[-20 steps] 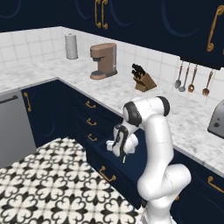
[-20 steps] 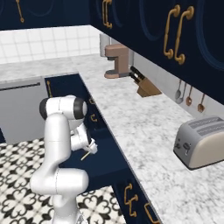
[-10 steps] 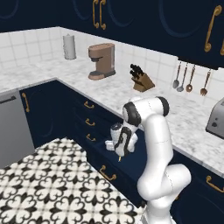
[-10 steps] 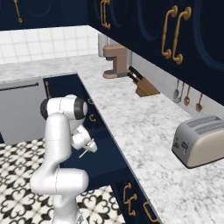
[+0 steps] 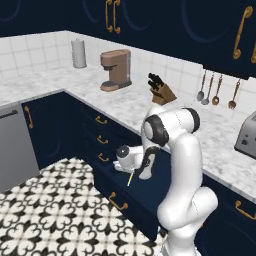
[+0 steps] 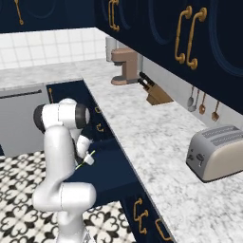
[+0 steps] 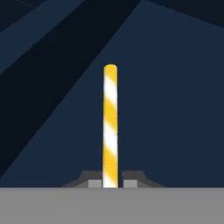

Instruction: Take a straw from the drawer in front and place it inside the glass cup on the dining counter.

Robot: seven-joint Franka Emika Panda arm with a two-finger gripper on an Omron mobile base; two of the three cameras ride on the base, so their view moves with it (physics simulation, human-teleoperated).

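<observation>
One step is looking done, since we are clamping our two-finger gripper (image 7: 110, 183) on the thin yellow-and-white striped straw (image 7: 110, 127), pointing to twelve o'clock above the open navy-blue drawer (image 5: 150, 192), while the cup delivery is remaining.

One straw (image 7: 110, 127), one toaster (image 6: 217, 152), four hanging utensils (image 5: 217, 91).

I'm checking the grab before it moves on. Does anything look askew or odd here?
Nothing stands out. The straw sits straight between the shut gripper, pinched near one end, over the open drawer. The toaster stands upright on the worktop.
</observation>
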